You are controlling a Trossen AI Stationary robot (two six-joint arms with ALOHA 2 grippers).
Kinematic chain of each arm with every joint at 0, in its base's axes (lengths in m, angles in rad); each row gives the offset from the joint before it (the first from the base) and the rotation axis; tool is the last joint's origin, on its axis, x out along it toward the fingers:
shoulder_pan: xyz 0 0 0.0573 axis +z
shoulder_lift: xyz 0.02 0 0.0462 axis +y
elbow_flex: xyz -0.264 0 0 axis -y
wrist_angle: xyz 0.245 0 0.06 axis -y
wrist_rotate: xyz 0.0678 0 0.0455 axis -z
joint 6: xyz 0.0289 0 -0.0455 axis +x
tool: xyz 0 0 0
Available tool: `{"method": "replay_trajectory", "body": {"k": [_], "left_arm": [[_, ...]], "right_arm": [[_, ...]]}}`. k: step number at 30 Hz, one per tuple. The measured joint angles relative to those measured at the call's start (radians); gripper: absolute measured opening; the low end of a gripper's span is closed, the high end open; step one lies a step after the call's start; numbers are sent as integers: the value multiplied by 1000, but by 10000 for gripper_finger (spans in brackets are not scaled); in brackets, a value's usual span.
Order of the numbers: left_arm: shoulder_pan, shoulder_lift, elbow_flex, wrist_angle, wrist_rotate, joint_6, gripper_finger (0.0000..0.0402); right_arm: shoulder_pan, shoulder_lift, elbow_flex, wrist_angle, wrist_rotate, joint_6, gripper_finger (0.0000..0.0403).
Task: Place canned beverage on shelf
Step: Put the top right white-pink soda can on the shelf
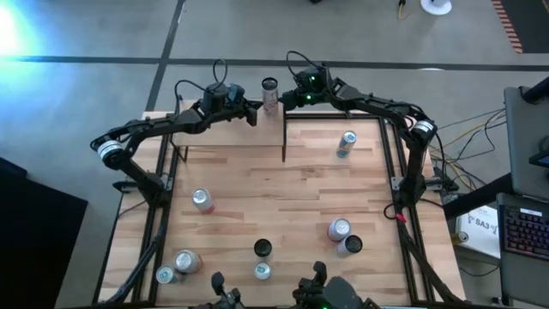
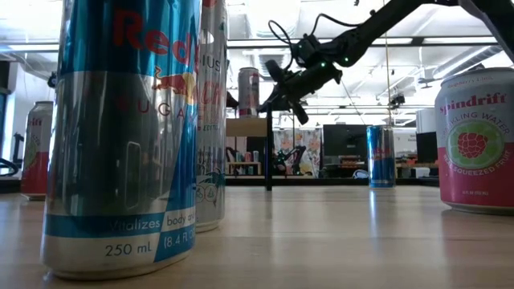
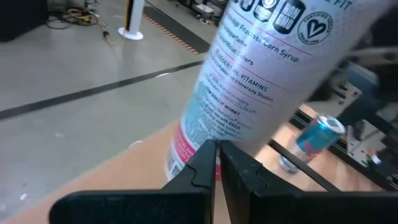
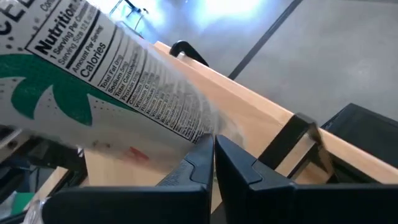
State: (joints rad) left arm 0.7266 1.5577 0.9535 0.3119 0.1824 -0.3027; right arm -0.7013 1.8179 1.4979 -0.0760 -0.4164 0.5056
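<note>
Glossy cylindrical can [image 2: 120, 136], slim can [image 1: 270, 93] seemingly on wooden shelf [image 1: 230, 127]

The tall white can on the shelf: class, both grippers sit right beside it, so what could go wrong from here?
1. The tall white can stands on the shelf between the left gripper and right gripper, both shut and close; a careless retreat might tip it.
2. It seems to stand near the shelf's far edge, so a nudge could send it to the floor.
</note>
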Motion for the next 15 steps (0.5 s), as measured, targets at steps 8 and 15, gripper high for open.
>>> {"method": "replay_trajectory", "body": {"k": [8,15], "left_arm": [[37,0,0,3,14,-2,1],[35,0,0,2,50,-2,1]], "right_arm": [[26,0,0,-46,-8,0,9],[18,-2,0,-49,29,0,9]]}}
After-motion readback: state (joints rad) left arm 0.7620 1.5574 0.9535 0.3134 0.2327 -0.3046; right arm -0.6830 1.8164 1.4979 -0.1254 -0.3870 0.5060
